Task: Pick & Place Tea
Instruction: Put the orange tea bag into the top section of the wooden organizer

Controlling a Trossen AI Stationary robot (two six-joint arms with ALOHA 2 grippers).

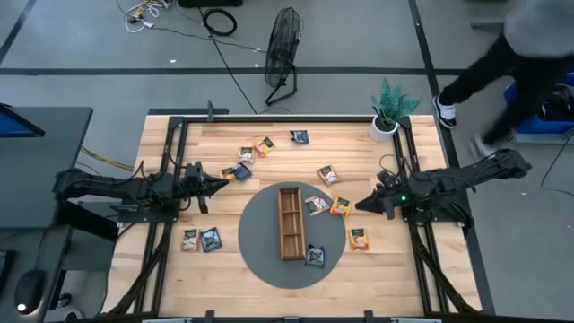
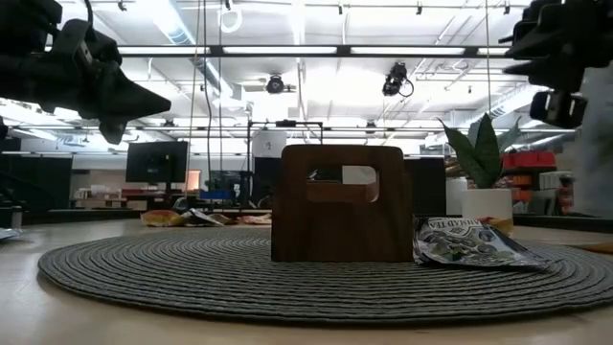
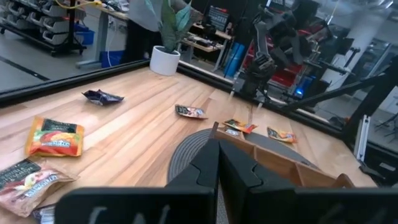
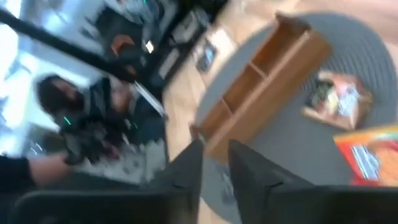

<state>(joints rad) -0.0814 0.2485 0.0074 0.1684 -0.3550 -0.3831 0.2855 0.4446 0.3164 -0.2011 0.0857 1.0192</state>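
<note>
Several small tea sachets lie flat on the wooden table and the round grey mat (image 1: 260, 260). Among them are an orange one (image 1: 340, 207) and a pale one (image 1: 316, 205) just right of the long wooden tray (image 1: 290, 222), an orange one (image 1: 359, 239), and a dark one (image 1: 315, 257) by the tray's near end. My right gripper (image 1: 357, 205) hovers right of the orange sachet, above the table. Its fingers stand slightly open (image 4: 214, 165) with nothing between them. My left gripper (image 1: 224, 186) hangs left of the mat, shut and empty (image 3: 217, 165).
More sachets lie at the far left (image 1: 263, 146) and near left (image 1: 211, 239) of the table. A potted plant (image 1: 384, 126) stands at the far right corner. A person (image 1: 520, 54) moves beyond the table's right side. A fan (image 1: 283, 54) stands on the floor behind.
</note>
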